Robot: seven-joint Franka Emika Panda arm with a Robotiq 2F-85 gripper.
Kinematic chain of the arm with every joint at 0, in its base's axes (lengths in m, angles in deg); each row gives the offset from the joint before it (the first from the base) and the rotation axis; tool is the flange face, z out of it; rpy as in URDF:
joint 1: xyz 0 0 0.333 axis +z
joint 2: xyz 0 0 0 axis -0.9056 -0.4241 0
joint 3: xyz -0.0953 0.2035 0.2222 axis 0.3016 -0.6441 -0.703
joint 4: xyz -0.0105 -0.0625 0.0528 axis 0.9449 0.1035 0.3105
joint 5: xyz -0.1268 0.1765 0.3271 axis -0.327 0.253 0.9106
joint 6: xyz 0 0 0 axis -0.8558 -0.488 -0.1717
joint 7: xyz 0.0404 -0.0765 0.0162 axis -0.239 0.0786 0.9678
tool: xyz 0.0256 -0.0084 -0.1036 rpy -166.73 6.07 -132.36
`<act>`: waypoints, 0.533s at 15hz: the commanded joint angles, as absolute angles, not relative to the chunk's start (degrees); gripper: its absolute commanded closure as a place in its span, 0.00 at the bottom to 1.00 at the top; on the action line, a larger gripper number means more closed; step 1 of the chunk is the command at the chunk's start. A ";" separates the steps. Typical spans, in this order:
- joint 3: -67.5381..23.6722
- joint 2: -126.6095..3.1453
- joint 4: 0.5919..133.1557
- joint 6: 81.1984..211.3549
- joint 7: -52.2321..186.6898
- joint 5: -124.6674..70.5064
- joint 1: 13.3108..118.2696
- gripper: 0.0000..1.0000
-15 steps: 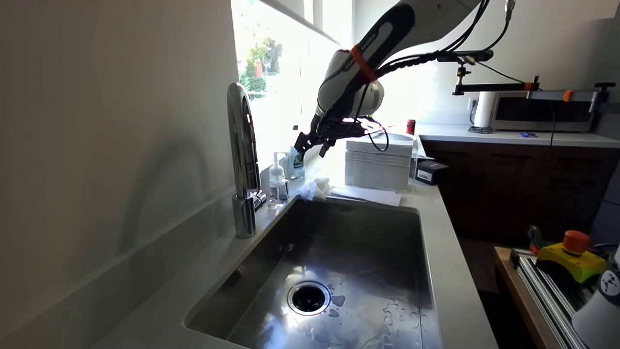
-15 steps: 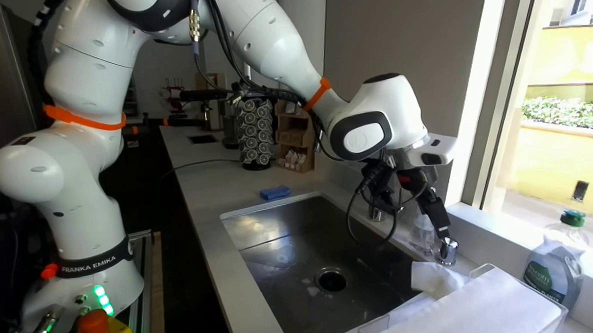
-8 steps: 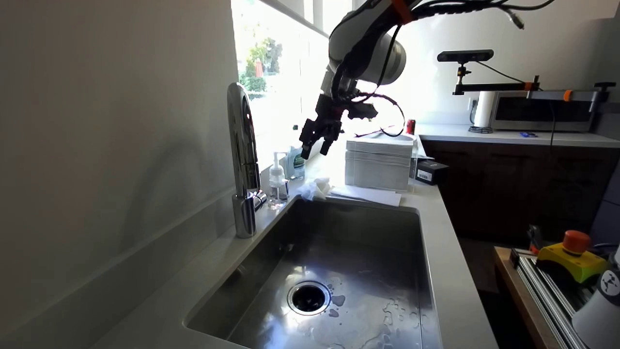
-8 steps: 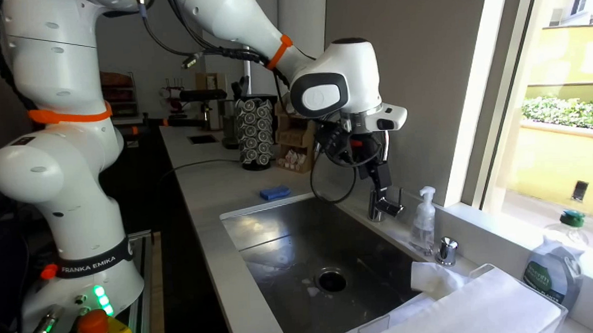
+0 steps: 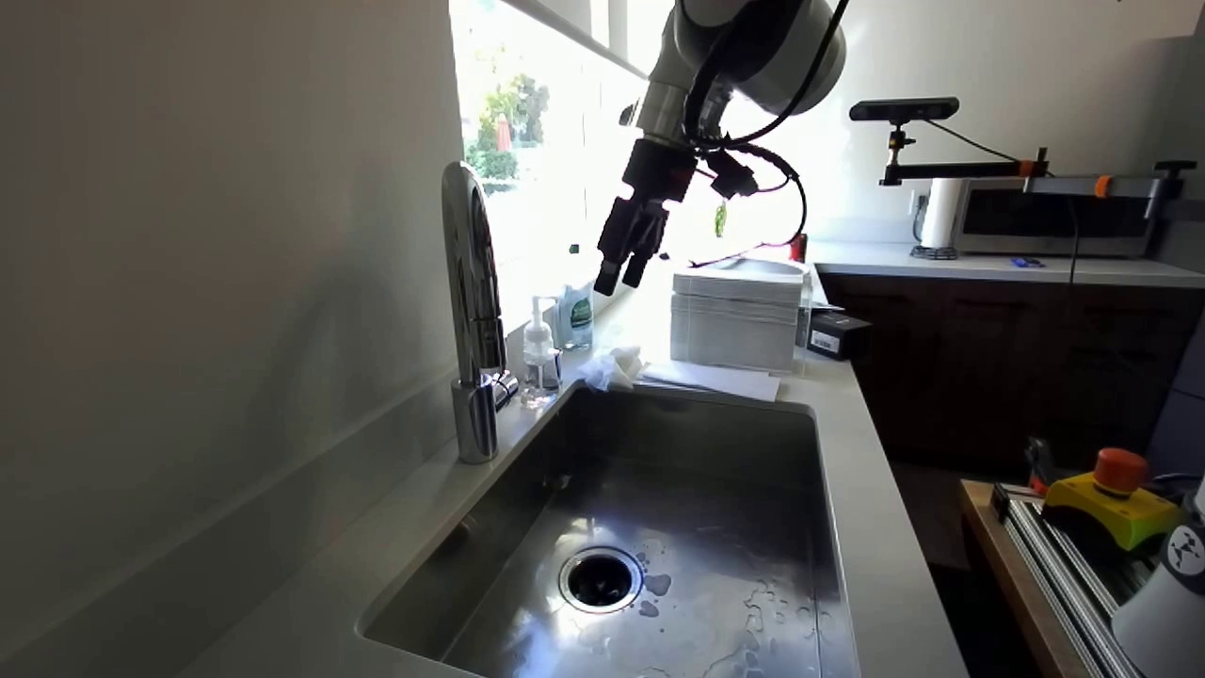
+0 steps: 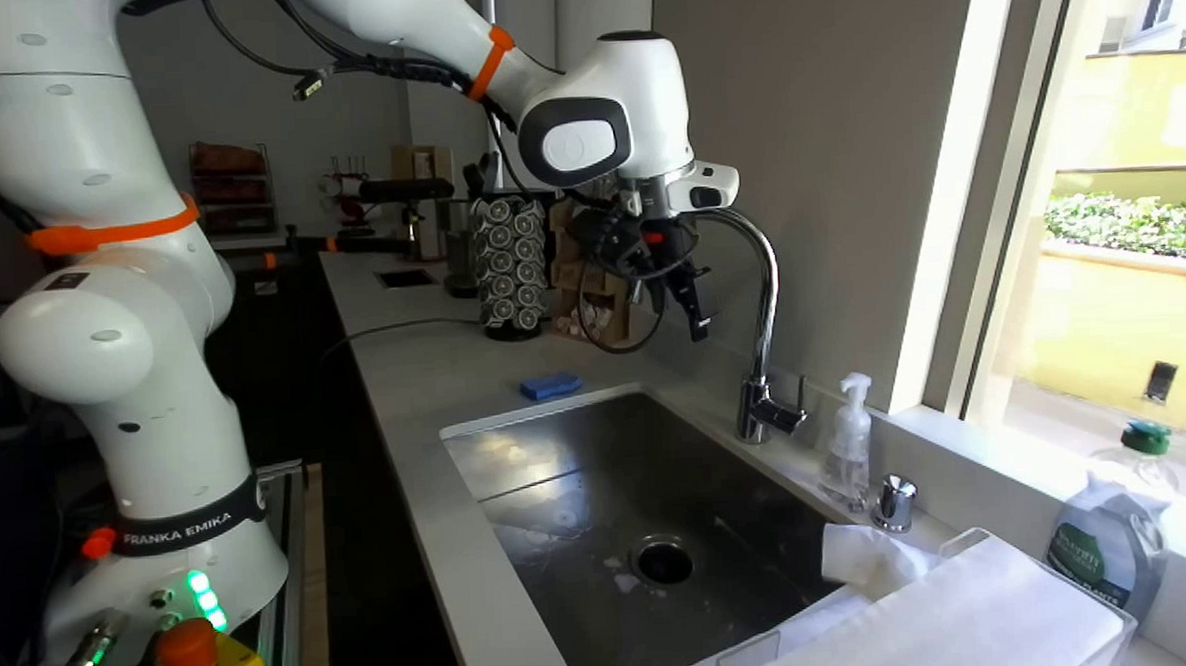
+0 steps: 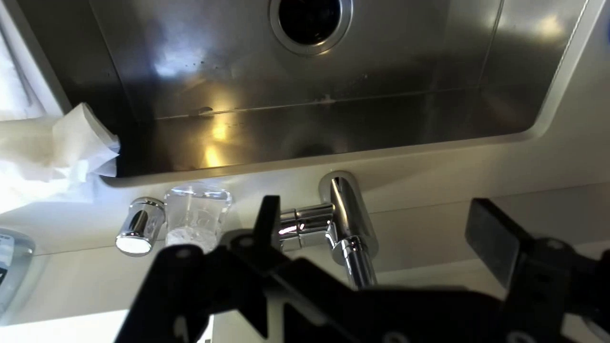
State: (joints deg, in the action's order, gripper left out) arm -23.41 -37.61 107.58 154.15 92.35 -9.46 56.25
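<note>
Holding nothing, its two fingers set wide apart, the gripper [image 7: 381, 228] spans the lower half of the wrist view. From that frame's left edge, the worktop [image 7: 567, 157] carries crumpled white paper [image 7: 62, 147], a small chrome cap [image 7: 141, 228] and a clear soap dispenser [image 7: 195, 214]. Then one dark finger [image 7: 268, 219] stands just left of centre, covering the end of a short chrome handle [image 7: 312, 221] that points sideways toward it. The handle belongs to the faucet [image 7: 350, 219], next to the right, which shows between the fingers but nearer this one; its long axis runs down the frame, slanting slightly right, until the gripper's body hides it. The second finger [image 7: 493, 243] comes farther right. In an exterior view, the gripper [image 6: 699, 330] hangs near the centre and the faucet [image 6: 768, 310] stands upright just to its right, its spout arching left behind the gripper's mount; whether the two touch is hidden.
</note>
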 commanded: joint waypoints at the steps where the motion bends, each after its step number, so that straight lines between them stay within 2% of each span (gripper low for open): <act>1: -21.40 -37.41 107.74 154.15 91.98 -9.96 58.54 0.00; 8: -20.86 -32.49 108.55 151.73 102.97 -1.49 64.64 0.00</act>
